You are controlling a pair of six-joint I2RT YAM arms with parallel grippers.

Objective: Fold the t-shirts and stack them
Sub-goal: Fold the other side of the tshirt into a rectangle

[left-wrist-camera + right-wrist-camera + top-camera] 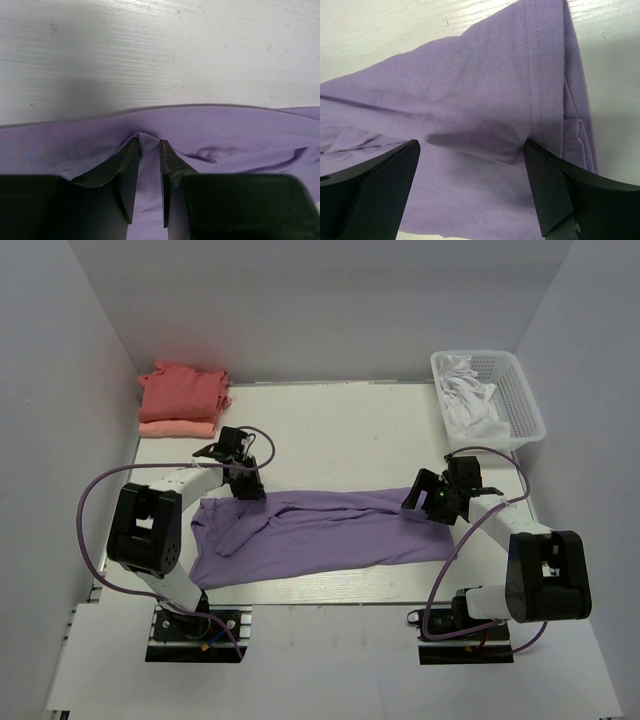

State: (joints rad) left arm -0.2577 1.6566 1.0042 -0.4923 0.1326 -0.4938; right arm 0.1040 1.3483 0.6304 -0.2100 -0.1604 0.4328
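Worktop [340, 420]: white, walled in on three sides. The lavender t-shirt [330, 535] lies spread lengthwise across the near half, between the two arms. It is flat but rumpled, with loose folds bunched at its left end.

Far left corner: a folded coral-red t-shirt [180, 388] sits on top of a folded salmon-pink t-shirt [175, 427]. That looks like the stack. Far right: a white basket [525, 405] holding white cloth [470, 410].

The right end effector [470, 150] is spread wide and straddles the shirt's right end, close to the stitched hem [536, 75]. Nothing is held. A second cloth layer peeks out under that edge.

The left end effector [149, 145] is at the shirt's far edge on the left. Its jaws are narrow, with a small ridge of purple cloth tented up between the pads. I cannot tell whether it is really clamped or only nudged together.

Step, as judged: both ends are being taken up for the next fold.

Risks:
- The left pinch is shallow and right at the edge. Any lift could let the ridge slip out and leave a dropped corner.
- The right side is not gripping. If the left side moves alone, the shirt drags and skews.
- If the right closes here, it could catch only the top layer, or both layers unevenly, and twist the fold.
- The rumples at the left end are not smoothed, so a fold made now would probably come out lumpy and stack badly.
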